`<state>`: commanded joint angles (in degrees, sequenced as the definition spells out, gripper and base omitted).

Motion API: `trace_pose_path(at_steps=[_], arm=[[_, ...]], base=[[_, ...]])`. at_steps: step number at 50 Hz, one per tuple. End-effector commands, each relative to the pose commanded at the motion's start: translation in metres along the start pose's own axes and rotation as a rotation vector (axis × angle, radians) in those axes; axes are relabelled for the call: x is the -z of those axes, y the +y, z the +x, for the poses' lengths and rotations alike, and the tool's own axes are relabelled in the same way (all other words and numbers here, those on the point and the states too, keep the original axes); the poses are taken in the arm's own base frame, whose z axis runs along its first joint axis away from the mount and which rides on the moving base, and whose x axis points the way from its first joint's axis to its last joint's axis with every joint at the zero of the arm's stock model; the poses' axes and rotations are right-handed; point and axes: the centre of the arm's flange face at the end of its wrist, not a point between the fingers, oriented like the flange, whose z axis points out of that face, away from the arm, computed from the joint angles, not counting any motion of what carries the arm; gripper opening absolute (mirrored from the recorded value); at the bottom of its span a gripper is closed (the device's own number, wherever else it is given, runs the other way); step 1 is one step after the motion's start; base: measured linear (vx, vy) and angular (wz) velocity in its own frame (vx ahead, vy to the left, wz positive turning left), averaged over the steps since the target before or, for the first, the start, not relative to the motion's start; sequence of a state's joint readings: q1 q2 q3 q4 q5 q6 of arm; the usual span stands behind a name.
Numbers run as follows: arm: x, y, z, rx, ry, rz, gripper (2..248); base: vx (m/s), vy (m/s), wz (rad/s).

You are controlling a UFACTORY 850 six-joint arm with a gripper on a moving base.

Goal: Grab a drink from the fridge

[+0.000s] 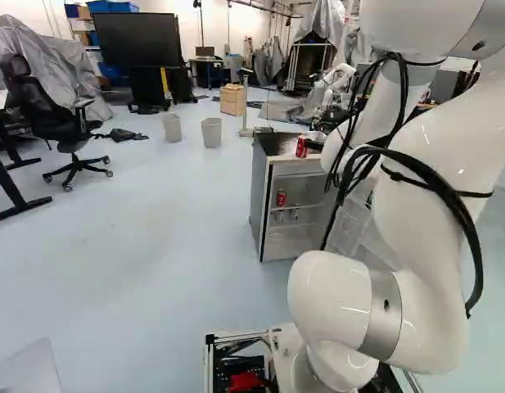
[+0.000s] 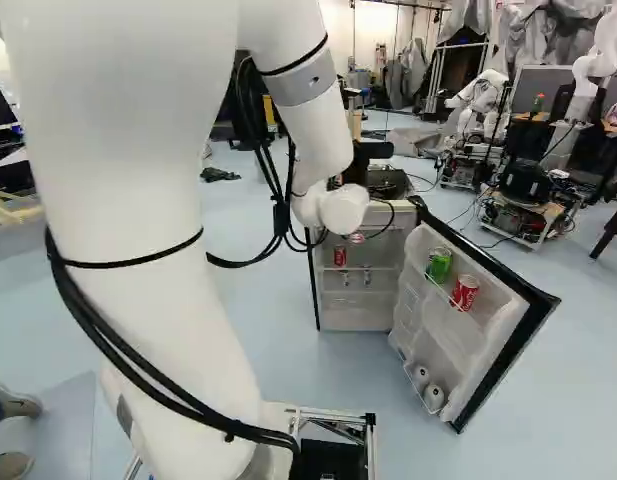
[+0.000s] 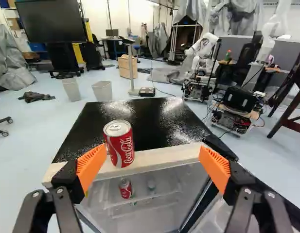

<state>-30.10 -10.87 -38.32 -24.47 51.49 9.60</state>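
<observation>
Chair: a black office chair [image 1: 47,106] stands at the far left of the left base view.
Screen: a large dark one [image 1: 139,41], on a stand beyond the chair.
Bins: two pale bins, [image 1: 172,128] and [image 1: 211,133], side by side on the floor.
Wooden box: just beyond the bins [image 1: 232,100].
Fridge: low, with a black top [image 3: 150,116] and its front open.
Shelf can: a red can [image 1: 281,197], upright inside the fridge.
Top can: a red can [image 3: 119,145], upright on the pale front edge of the fridge's top, between the two fingers and closer to one of them; whether that pad touches it, I cannot tell.
Gripper: the black gripper [image 2: 372,152] stands wide, its orange pads [image 3: 91,166] well apart on either side of the top can.
Door: swung open [image 2: 488,330], to the right of the fridge in the right base view.
Door rack: a green can [image 2: 439,264] and, beside it, a red-and-white can [image 2: 465,292]; two pale round ends show lower down.
Background: another robot [image 2: 480,92], white, well beyond the door.
</observation>
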Motion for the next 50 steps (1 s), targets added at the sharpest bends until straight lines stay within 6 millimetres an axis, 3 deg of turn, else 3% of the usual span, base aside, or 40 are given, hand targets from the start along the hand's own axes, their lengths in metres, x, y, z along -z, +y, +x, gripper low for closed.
trace_pose_path(at_steps=[50], arm=[[0.029, 0.081, 0.025, -0.019, -0.138, -0.212, 247]], base=[[0.0, 0.0, 0.0]])
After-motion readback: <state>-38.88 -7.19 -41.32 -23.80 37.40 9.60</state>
